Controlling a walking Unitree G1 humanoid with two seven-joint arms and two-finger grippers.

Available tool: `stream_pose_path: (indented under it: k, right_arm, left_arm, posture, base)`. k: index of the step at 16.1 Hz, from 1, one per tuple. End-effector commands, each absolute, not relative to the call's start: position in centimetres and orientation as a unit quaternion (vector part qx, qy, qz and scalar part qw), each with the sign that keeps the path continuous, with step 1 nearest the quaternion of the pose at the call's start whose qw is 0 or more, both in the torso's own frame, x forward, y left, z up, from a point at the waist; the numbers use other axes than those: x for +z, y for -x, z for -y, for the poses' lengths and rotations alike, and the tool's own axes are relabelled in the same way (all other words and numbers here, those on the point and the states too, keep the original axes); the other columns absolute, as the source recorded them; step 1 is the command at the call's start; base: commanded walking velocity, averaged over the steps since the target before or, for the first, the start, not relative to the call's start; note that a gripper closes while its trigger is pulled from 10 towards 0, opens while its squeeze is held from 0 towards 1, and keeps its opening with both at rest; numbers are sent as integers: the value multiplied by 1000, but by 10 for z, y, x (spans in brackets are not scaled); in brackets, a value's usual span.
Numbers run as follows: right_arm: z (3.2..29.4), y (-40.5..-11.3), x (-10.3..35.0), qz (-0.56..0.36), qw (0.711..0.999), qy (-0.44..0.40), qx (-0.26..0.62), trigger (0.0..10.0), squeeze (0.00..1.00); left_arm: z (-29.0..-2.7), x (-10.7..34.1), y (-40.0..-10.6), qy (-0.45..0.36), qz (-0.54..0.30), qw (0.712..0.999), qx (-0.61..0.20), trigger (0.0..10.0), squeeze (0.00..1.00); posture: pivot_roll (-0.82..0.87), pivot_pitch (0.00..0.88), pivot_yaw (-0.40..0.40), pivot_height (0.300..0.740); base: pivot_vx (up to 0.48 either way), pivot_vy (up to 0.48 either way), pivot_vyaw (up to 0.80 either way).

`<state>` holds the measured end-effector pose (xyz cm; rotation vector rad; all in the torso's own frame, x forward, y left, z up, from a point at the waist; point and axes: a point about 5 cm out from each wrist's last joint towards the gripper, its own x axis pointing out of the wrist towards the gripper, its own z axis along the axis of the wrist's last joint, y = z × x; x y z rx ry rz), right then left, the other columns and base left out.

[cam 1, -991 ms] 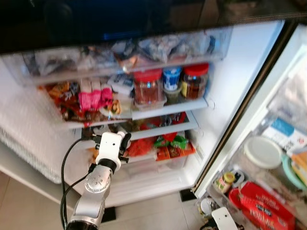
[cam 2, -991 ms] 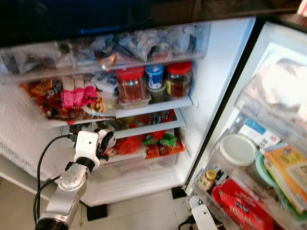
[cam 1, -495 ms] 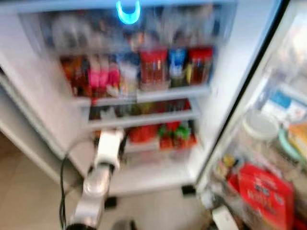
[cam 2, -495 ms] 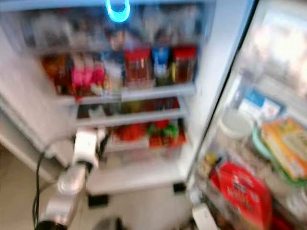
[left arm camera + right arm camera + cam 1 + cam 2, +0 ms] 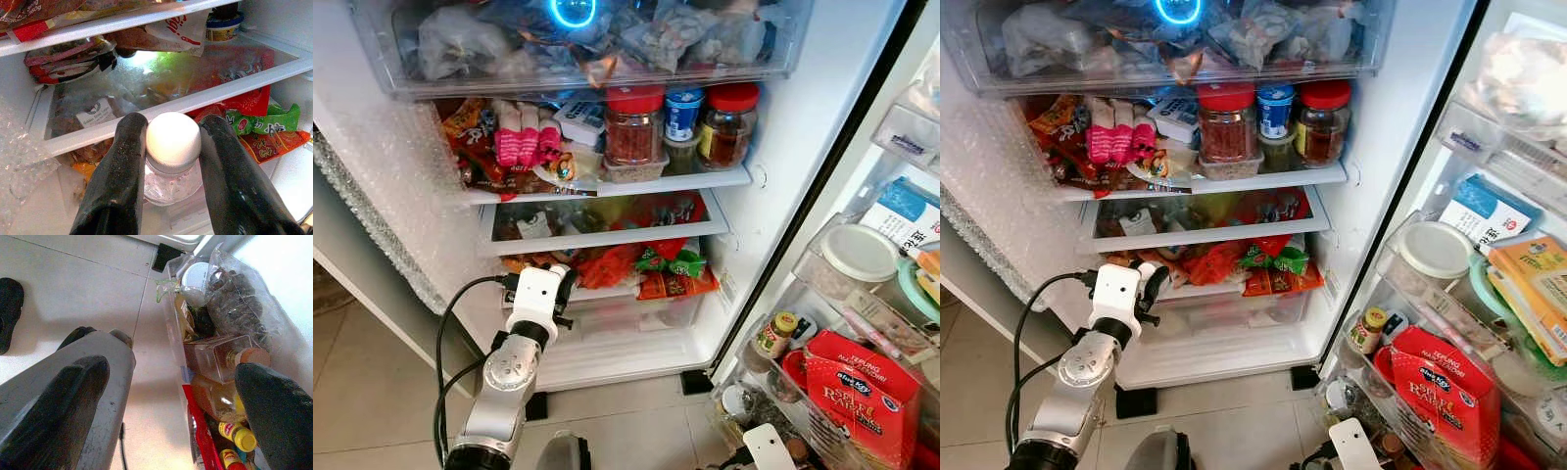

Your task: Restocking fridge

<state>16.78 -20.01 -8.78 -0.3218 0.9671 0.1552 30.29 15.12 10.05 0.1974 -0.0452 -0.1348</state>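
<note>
My left gripper (image 5: 173, 126) is shut on a small clear bottle with a white cap (image 5: 173, 138), one black finger (image 5: 120, 166) on each side of its neck. In the eye views the left gripper (image 5: 558, 286) is at the left end of the fridge's lower shelf (image 5: 651, 290), which holds red, orange and green packets. Just above it is a glass shelf (image 5: 607, 238). The bottle stands upright in front of the lower shelf; whether it rests on anything is hidden. My right gripper (image 5: 166, 401) hangs open, low beside the door bins.
The top shelf (image 5: 685, 182) carries red-lidded jars and pink packets under a clear drawer (image 5: 587, 49). The open door's bins (image 5: 822, 294) at the right hold a red pack of self-raising flour and a white-lidded tub (image 5: 859, 253). Bubble wrap (image 5: 382, 186) lines the left wall. Tiled floor (image 5: 636, 426) lies below.
The whole picture has shifted and sharpened after a blur, so the camera moved. My left gripper stays at the left end of the lower shelf.
</note>
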Motion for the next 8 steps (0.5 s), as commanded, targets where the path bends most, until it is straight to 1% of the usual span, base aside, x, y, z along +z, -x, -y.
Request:
stream_pose_path:
  k: [1,8]
  right_arm:
    - [200,-161,-91,-476,863,152,75,10000,0]
    - [194,-167,-89,-465,867,155,89,10000,0]
  left_arm:
    - [-149,100,-304,-114,23,991,-72,10000,0]
    - [-148,100,-306,-117,23,990,-79,10000,0]
  posture:
    - [42,96,-16,666]
    - [43,99,-18,666]
  base:
    - [0,0,0]
    - [0,0,0]
